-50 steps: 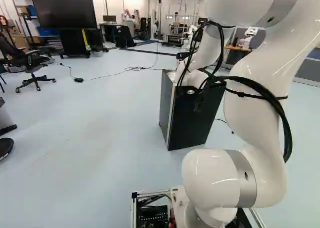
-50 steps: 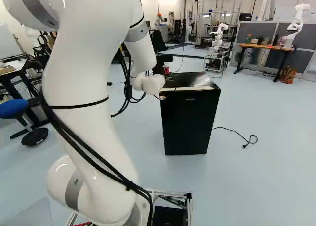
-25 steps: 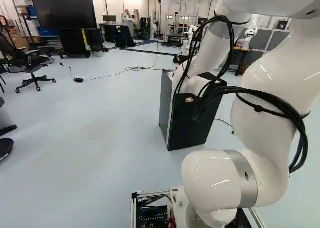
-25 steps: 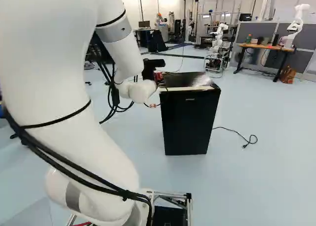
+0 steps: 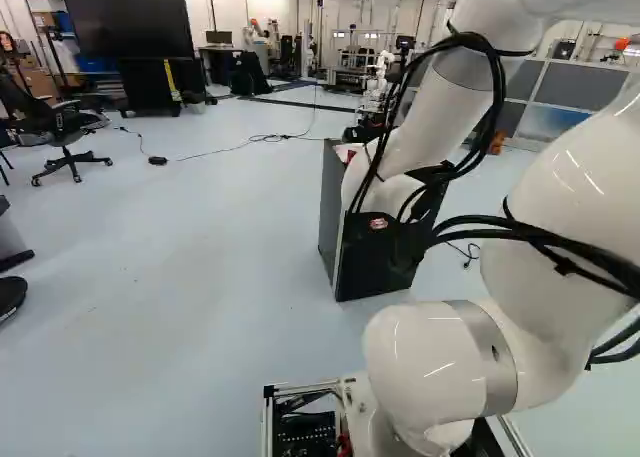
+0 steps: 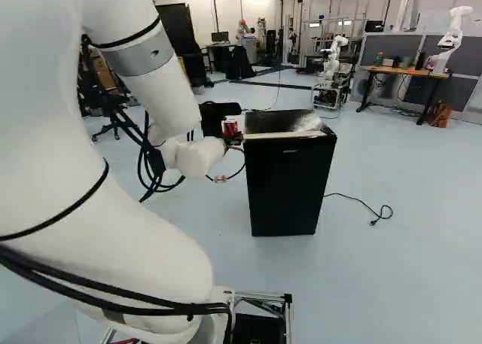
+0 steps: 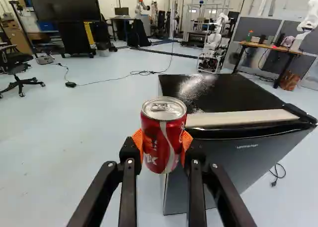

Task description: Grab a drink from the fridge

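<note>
Drink can [image 7: 163,137] has shifted leftward with my arm [image 6: 154,80] in the right base view, beside the fridge [image 6: 290,182]; my gripper [image 6: 231,133] clasps it upright between both pads [image 7: 186,141].

The fridge [image 6: 290,186] stands on the floor [image 6: 399,284], the can [image 7: 160,137] (between the fingers [image 7: 187,142]) beside it.

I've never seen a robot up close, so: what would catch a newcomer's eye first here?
Probably the red drink can, held between the orange pads of the black gripper in the wrist view. Next, the bulky white arm filling the right of the left base view, and the dark fridge near the middle of the right base view.
</note>
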